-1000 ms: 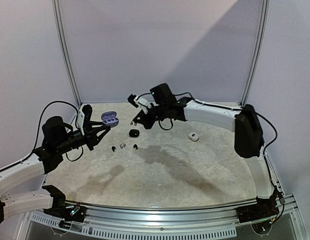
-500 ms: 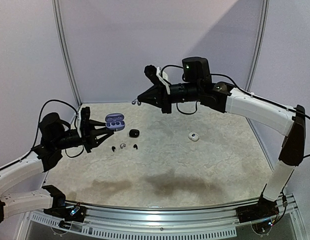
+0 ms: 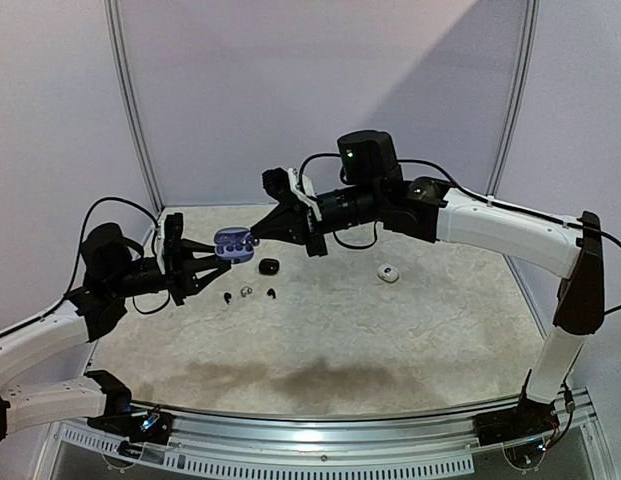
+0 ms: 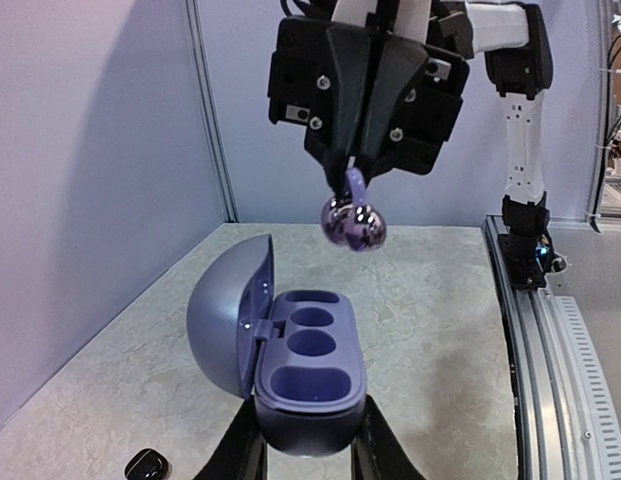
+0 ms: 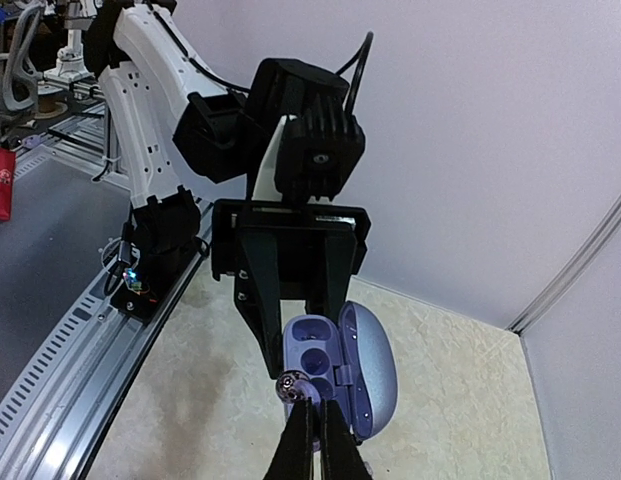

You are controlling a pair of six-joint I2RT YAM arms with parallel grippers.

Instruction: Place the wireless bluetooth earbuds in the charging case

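Shifted a little to the right over the last second, the left gripper (image 3: 218, 256) is clamped on the lower shell of the open purple charging case (image 4: 310, 375). It holds the case aloft above the table (image 3: 390, 340) with the lid tipped back and the wells facing up. Just above those wells, and not yet touching them, hangs the purple earbud (image 4: 353, 222). The right gripper (image 4: 352, 185) pinches it by the stem, having dropped from the high position it held half a second ago. A second ago that arm was low over the far side of the table.

The earbud looks tiny, light and glossy, so it is likely to slip. The stem seems the safest place to grip, since that leaves the rounded bulb free to seat in a well. The case looks hard and smooth, and is best held by its flanks, as it is now.

Below on the table lie three loose earbuds (image 3: 247, 291) and a black case (image 3: 268, 266). A white case (image 3: 388, 272) sits well to the right.
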